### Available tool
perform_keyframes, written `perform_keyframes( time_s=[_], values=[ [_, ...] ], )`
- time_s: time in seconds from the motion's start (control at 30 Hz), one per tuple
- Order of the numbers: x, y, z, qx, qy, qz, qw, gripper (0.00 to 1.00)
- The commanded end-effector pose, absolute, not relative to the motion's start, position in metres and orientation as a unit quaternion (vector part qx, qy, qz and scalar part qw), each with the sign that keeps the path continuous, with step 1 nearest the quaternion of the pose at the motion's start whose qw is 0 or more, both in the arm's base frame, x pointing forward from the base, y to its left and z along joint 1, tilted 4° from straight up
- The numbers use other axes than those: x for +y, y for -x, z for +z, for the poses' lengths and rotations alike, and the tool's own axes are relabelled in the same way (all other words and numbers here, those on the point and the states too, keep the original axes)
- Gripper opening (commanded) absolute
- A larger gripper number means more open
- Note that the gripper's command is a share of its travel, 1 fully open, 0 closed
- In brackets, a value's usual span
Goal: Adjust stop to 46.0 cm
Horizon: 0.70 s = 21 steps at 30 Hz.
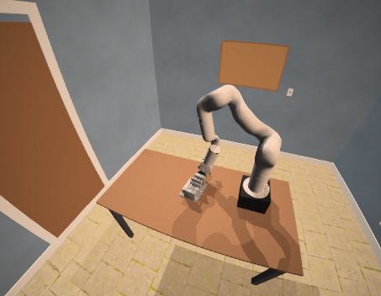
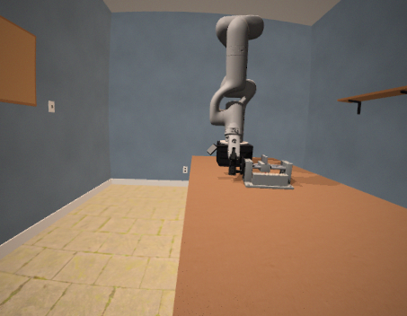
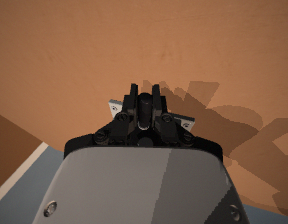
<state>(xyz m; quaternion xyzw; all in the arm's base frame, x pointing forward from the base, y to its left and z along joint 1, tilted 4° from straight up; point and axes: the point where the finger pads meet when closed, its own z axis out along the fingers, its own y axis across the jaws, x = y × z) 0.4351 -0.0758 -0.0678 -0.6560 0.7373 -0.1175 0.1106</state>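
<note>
A small grey stop fixture [image 1: 193, 187] [image 2: 268, 174] with rails and end plates stands on the brown table [image 1: 153, 189] [image 2: 271, 251]. My gripper [image 1: 202, 170] [image 2: 234, 167] [image 3: 144, 93] is down at the fixture's left end and is shut on the dark handwheel knob [image 3: 144, 111], which shows between the two black fingers in the wrist view. Only the corners of the fixture's grey end plate [image 3: 114, 106] show past the fingers. The stop's position along the rails is too small to read.
The arm's black base box [image 1: 254, 200] [image 2: 223, 154] stands on the table behind the fixture. The table's left edge drops to a tiled floor [image 2: 105, 233]. A shelf [image 2: 375, 95] hangs on the right wall.
</note>
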Motion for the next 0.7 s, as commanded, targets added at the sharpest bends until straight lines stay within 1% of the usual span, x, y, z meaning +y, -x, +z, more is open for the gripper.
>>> perform_keyframes(
  time_s=[0.0,0.67],
  values=[
    [-0.075,-0.424,-0.07,0.737,0.656,-0.117,0.111,0.06],
    [-0.072,-0.397,-0.05,0.737,0.656,-0.117,0.111,0.06]
  ],
)
